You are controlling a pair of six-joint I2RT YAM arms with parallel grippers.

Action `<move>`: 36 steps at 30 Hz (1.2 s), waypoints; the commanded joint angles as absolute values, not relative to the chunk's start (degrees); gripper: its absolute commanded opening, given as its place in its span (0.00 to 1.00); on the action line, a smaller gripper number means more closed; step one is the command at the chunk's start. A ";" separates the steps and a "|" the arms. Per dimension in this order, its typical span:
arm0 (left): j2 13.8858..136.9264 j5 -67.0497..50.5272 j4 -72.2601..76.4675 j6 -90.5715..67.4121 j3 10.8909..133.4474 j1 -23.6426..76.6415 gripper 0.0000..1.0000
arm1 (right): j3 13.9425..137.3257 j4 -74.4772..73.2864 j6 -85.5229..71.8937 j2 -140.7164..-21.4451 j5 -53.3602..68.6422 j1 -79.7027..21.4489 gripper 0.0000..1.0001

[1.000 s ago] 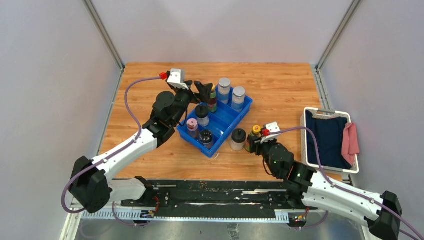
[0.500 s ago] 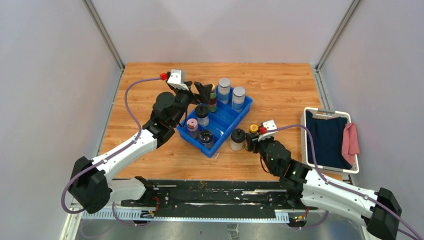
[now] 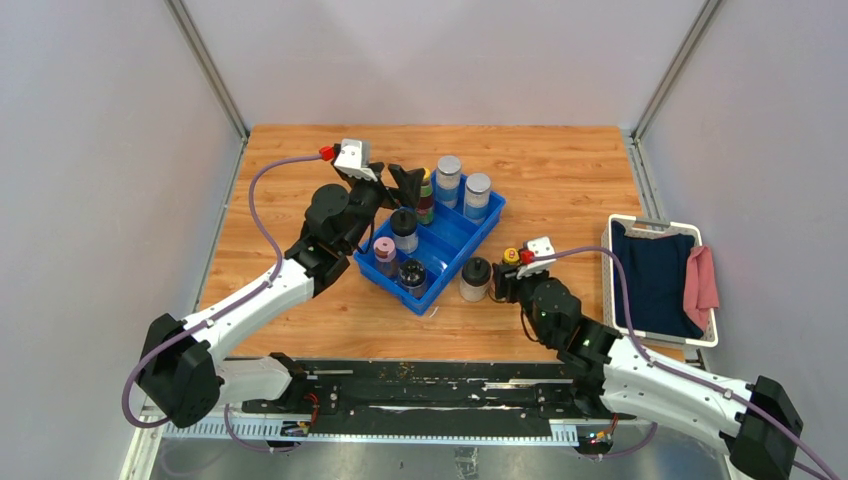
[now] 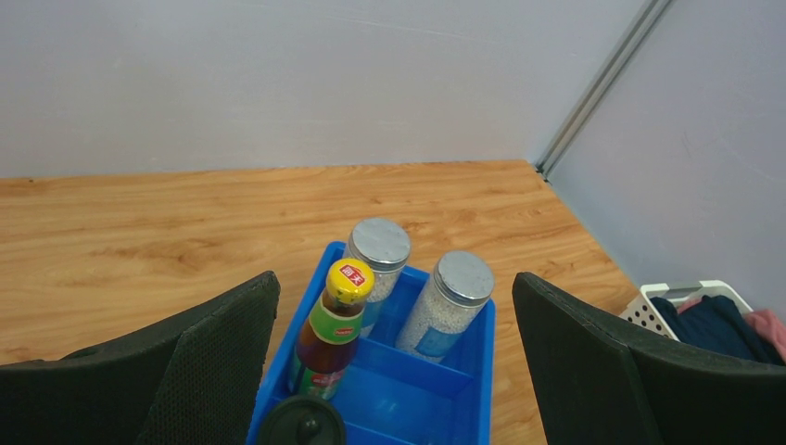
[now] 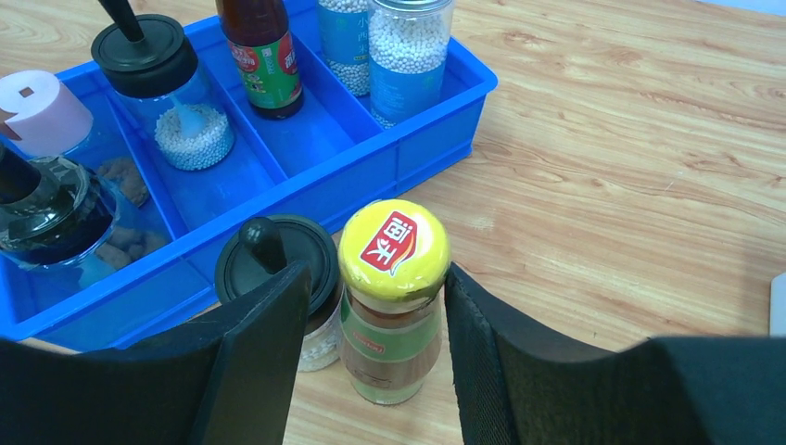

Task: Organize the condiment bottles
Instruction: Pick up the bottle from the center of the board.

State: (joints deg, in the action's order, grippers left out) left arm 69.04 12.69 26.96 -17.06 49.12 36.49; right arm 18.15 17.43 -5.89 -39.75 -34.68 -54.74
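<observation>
Bright, even light falls from above; shadows on the desk [image 3: 560, 170] are short and soft. The overhead view is sharp from edge to edge. In both wrist views the dark jaws at 5 and 7 o'clock look slightly soft, while the yellow-capped bottle [image 5: 394, 278] is crisp. The silver lids [image 4: 378, 243] carry a mild sheen.

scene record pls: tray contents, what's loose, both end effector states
tray: blue divided tray, six containers inside
in tray: two grey-lidded jars, dark bottle, black-lidded jar, pink-lidded jar, dark jar
outside tray: loose black-lidded jar, yellow-capped bottle, side by side
left end effector: open, hovering by dark bottle
right end effector: open, fingers straddling yellow-capped bottle
aside: white basket holding cloths
</observation>
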 commanded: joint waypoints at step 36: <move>69.26 13.62 29.68 -16.36 48.78 36.93 0.99 | 28.25 16.26 -1.39 -41.31 -32.71 -49.31 0.00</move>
State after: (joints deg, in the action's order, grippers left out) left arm 69.06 12.69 27.73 -16.49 49.12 36.49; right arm 23.99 11.94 -3.11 -42.48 -31.05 -49.87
